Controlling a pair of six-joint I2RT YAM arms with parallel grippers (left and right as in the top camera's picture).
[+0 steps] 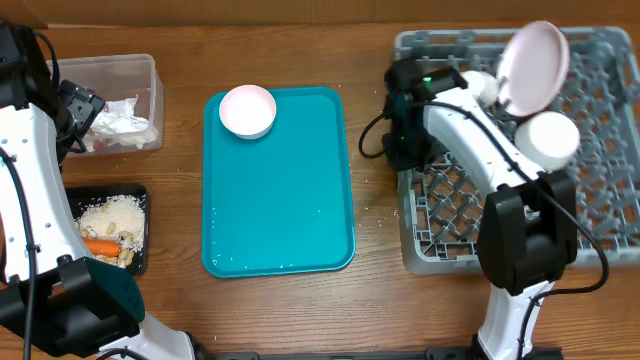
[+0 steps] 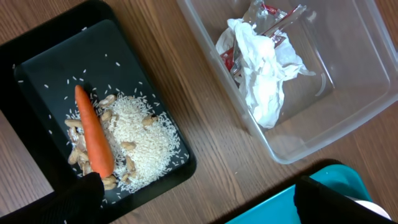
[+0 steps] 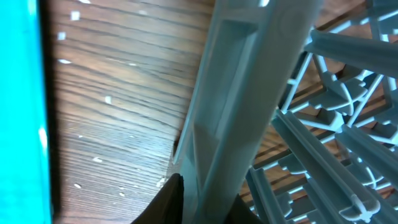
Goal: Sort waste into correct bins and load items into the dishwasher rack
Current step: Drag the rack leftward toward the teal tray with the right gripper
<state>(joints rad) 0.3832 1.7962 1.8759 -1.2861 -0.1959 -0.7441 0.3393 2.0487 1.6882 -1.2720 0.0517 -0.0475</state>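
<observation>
The clear tub (image 1: 148,75) holds crumpled white napkins (image 2: 261,68) and a red-and-white wrapper (image 2: 273,25). The black tray (image 1: 140,195) holds an orange carrot (image 2: 93,134), rice and peanuts in their shells. My left gripper (image 2: 199,211) hangs open and empty above the wood between these bins; it also shows in the overhead view (image 1: 78,103). My right gripper (image 1: 405,140) is shut on the left wall of the grey dishwasher rack (image 3: 249,93). The rack (image 1: 600,230) holds a pale pink plate (image 1: 535,65) on edge, a white bowl (image 1: 550,137) and a small white cup (image 1: 482,85). A pale pink bowl (image 1: 247,108) sits on the teal tray. The fork is out of view.
The teal tray (image 1: 280,200) lies mid-table between bins and rack; its corner shows in the left wrist view (image 2: 280,208). Small white crumbs (image 3: 99,158) dot the wood between tray and rack.
</observation>
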